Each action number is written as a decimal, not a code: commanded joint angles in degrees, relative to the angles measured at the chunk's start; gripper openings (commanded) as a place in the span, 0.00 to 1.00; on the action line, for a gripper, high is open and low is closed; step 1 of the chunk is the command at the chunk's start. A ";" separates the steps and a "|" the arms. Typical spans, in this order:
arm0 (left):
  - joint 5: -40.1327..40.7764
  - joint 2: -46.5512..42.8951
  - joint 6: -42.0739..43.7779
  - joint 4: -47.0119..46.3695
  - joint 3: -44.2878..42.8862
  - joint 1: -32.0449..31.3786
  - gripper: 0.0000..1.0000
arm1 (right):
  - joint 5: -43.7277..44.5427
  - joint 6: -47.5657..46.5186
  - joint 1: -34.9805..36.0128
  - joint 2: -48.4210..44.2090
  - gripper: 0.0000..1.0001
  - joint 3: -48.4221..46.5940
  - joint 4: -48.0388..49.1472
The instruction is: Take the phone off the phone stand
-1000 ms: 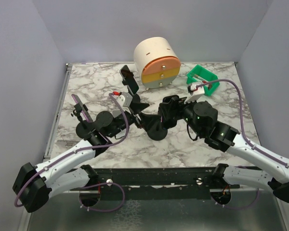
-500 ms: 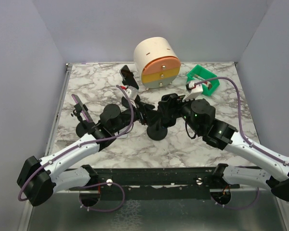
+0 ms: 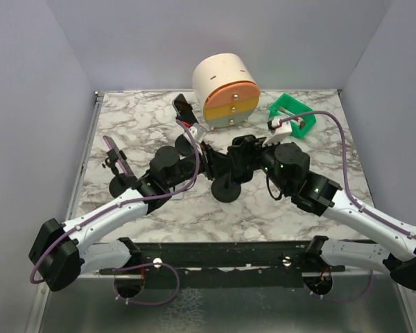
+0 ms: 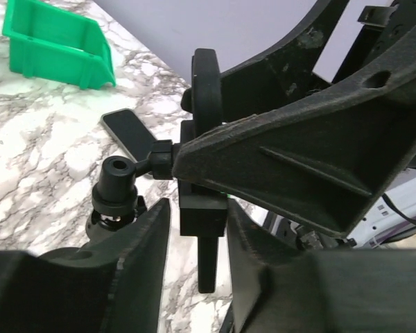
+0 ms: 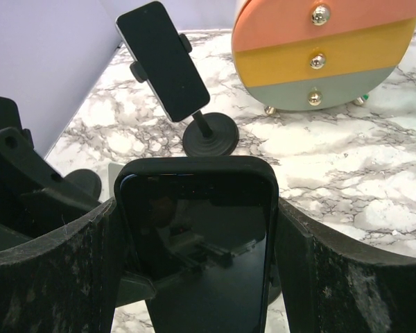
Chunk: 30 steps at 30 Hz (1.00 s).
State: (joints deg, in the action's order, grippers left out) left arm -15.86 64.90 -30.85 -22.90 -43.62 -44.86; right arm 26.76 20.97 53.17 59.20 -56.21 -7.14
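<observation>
The phone [image 5: 197,263], black with a dark screen, stands upright in the clamp of the phone stand [image 3: 225,189] at mid table. My right gripper [image 5: 196,208] is shut on the phone, one finger pressed to each long edge. From the left, my left gripper [image 4: 197,229] has closed in on the stand's black clamp block [image 4: 202,208] behind the phone. Its right finger touches the block and its left finger sits a hair off it. The stand's ball joint [image 4: 118,180] lies just left of those fingers. In the top view the left gripper [image 3: 209,161] and right gripper [image 3: 239,154] meet over the stand.
A second phone on its own stand [image 3: 185,111] stands behind, and a third stand [image 3: 116,158] at the left. The round drawer unit [image 3: 227,90] and the green bin [image 3: 291,111] are at the back. A flat dark slab [image 4: 128,132] lies on the marble.
My left arm has swung right to the stand and its jaws have closed from wide open onto the clamp block. The right gripper has kept its hold on the phone.
</observation>
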 commanded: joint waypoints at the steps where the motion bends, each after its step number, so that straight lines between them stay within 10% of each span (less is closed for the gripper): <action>1: -1.51 -0.57 1.11 0.30 -1.03 -0.22 0.31 | -0.13 0.03 -0.20 1.36 0.29 -0.53 -4.21; 10: -2.07 -2.48 1.83 -0.42 0.63 -0.20 0.00 | 0.48 -0.42 -0.21 0.39 0.26 0.53 -4.20; 20: -5.60 -5.34 0.39 -5.49 5.08 1.48 0.00 | 0.38 -2.16 -0.21 -2.76 0.01 1.85 -4.99; 30: -12.99 -4.37 -6.53 -13.81 9.02 5.93 0.00 | -3.72 -1.95 -0.23 -4.86 0.01 3.99 -4.36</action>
State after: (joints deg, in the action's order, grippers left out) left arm -23.88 61.71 -32.93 -32.14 -36.86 -42.46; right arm 22.11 20.95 53.84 56.05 -54.24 -7.03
